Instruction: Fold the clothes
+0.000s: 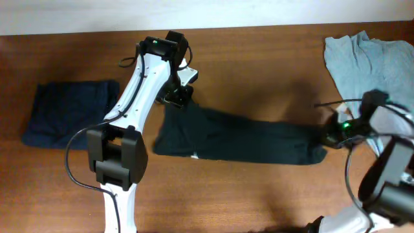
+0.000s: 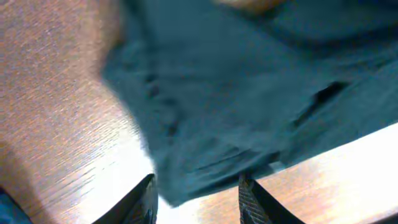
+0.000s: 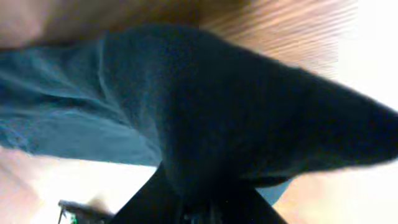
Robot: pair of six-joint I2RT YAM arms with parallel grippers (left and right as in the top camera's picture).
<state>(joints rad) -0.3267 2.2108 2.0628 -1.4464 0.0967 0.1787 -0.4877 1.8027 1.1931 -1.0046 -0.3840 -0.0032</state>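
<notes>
The black T-shirt (image 1: 246,142) lies on the table as a long, narrow strip running left to right. A small white mark (image 1: 194,155) shows on its near edge. My left gripper (image 1: 176,98) is over the shirt's far left corner. In the left wrist view its fingers (image 2: 144,200) stand apart, and the T-shirt (image 2: 236,93) lies below the empty left gripper (image 2: 198,199). My right gripper (image 1: 325,137) is at the shirt's right end. In the right wrist view the right gripper (image 3: 202,202) is shut on bunched dark T-shirt (image 3: 217,106) cloth.
A folded dark blue garment (image 1: 68,113) lies at the left of the wooden table (image 1: 259,194). A crumpled light grey garment (image 1: 372,58) sits at the far right corner, just behind the right arm. The table's back edge meets a white wall.
</notes>
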